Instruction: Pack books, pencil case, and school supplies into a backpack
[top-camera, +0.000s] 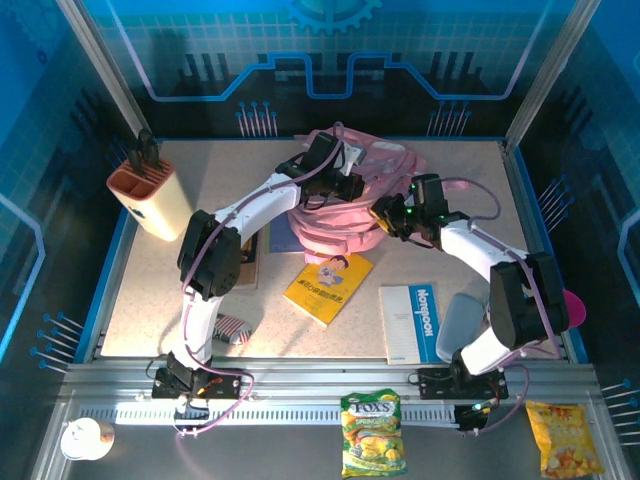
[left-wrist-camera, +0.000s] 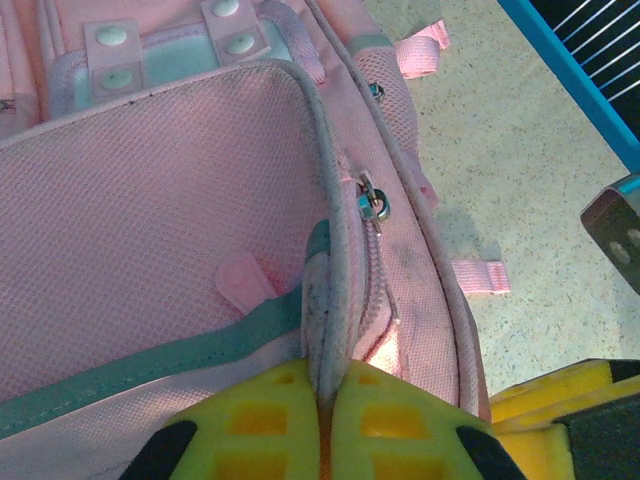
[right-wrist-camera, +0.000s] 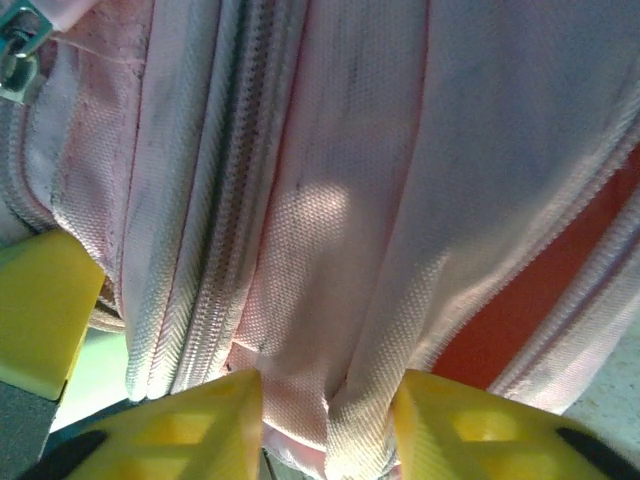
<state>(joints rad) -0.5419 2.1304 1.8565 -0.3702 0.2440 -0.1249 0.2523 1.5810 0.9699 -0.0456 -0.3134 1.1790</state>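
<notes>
- Upper left of the table (top-camera: 480, 190) in the top view: beige holder (top-camera: 148, 200) with orange top, upright, well apart from everything else.
- On the metal ledge at the bottom of the frame: green-yellow snack bag (top-camera: 372, 432), orange-yellow snack bag (top-camera: 557, 437), white round thing (top-camera: 85, 438) at lower left.
- Upper centre of the table: pink backpack (top-camera: 350, 205), slumped, straps bunched, with both arms reaching in and covering much of it.
- Just below the backpack: yellow book (top-camera: 328, 287), flat and tilted. To its right, white notebook (top-camera: 410, 322) with a blue band.
- Blue-purple book (top-camera: 283, 238) tucked partly under the backpack's left side. Dark book (top-camera: 247, 268) mostly hidden by the left arm's elbow.
- Striped pencil case (top-camera: 232, 328) near the left arm's base, half covered by it.
- Left wrist view: mesh-textured pink pocket, teal band (left-wrist-camera: 150, 360), pale patch (left-wrist-camera: 170, 50) with snaps, metal zipper pull (left-wrist-camera: 372, 203), loose strap end (left-wrist-camera: 480, 277) lying on the table.
- Left jaws pressed together on a grey-edged seam of the backpack, yellow pads (left-wrist-camera: 265, 420) almost meeting.
- Right wrist view: woven pink fabric, closed zipper line (right-wrist-camera: 215, 250), orange-red strip (right-wrist-camera: 530, 310) at lower right.
- Right jaws narrowed around a fold of backpack fabric touching the right pad; firmness of any hold hard to judge.
- Yellow block (right-wrist-camera: 40, 310) at the left edge cut off, not identifiable.
</notes>
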